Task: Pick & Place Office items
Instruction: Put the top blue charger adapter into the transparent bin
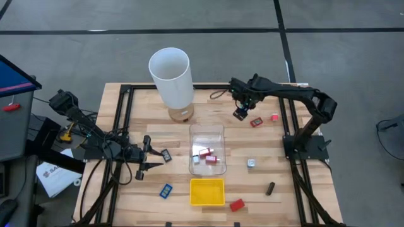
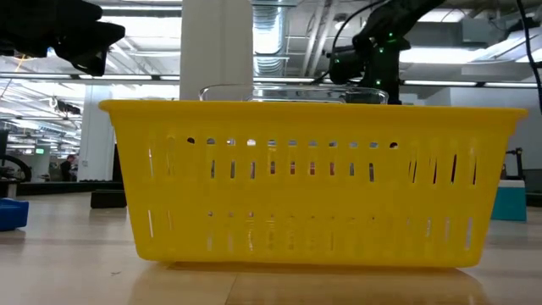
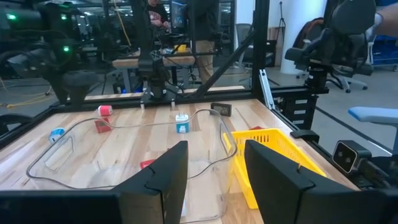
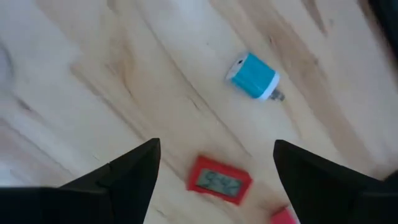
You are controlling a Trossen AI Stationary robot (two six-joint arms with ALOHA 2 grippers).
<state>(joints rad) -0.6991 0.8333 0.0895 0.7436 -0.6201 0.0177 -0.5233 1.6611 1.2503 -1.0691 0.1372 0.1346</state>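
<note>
Small office items lie scattered on the wooden table. A red one with a display (image 1: pixel 255 122) (image 4: pixel 219 179), a pink one (image 1: pixel 274 117) and a blue one (image 4: pixel 254 78) lie near my right gripper (image 1: pixel 240 113) (image 4: pixel 214 180), which hovers open over them, pointing down, clear of all. My left gripper (image 1: pixel 151 154) (image 3: pixel 214 177) is open, level, at the left side of the clear bin (image 1: pixel 207 131), with a small black item (image 1: pixel 166 154) just past its tips. Red and white pieces (image 1: pixel 207 156) lie inside the bin.
A yellow tray (image 1: pixel 207 192) (image 2: pixel 305 178) sits near the bin's near end. A tall white cylinder (image 1: pixel 170 75) stands at the far side. Loose pieces: blue (image 1: pixel 165 190), red (image 1: pixel 237 204), black (image 1: pixel 270 188), white and silver (image 1: pixel 251 162). Black frame rails (image 1: pixel 123 113) border the table.
</note>
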